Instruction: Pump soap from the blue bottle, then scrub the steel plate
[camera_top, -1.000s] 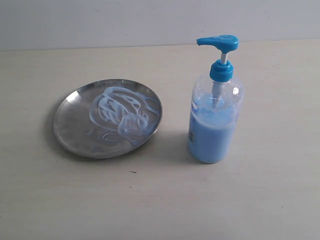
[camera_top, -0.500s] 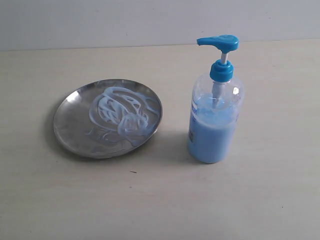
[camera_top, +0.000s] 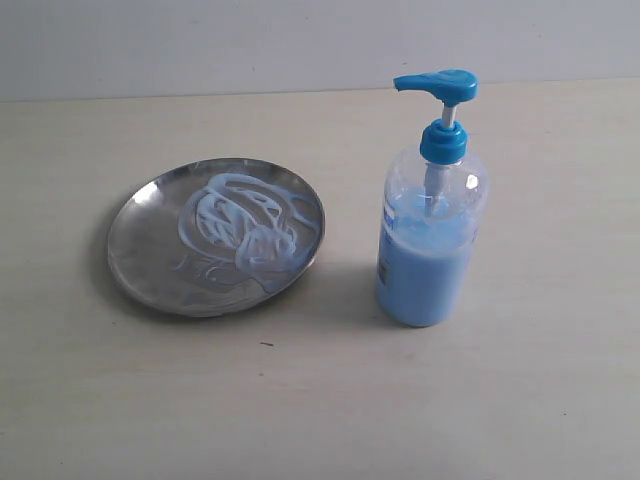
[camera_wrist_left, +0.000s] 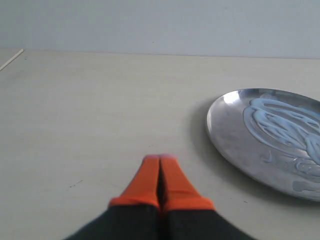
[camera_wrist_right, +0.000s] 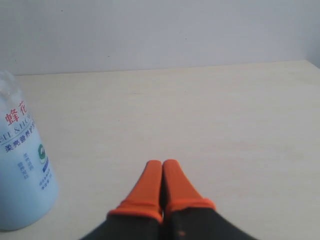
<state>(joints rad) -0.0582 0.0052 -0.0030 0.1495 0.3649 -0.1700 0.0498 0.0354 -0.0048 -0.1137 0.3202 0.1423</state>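
Holding left gripper (camera_wrist_left: 160, 159) and right gripper (camera_wrist_right: 162, 162) pinched together, empty. Seeing blue bottle (camera_top: 428, 255) standing upright near steel plate (camera_top: 135, 250) streaked with soap (camera_top: 240, 225).

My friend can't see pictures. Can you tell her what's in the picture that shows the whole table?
A shiny round steel plate smeared with swirls of whitish-blue soap lies on a pale table. To its right, not touching it, a clear blue bottle stands upright, over half full of pale blue liquid, with a bright blue pump on top.
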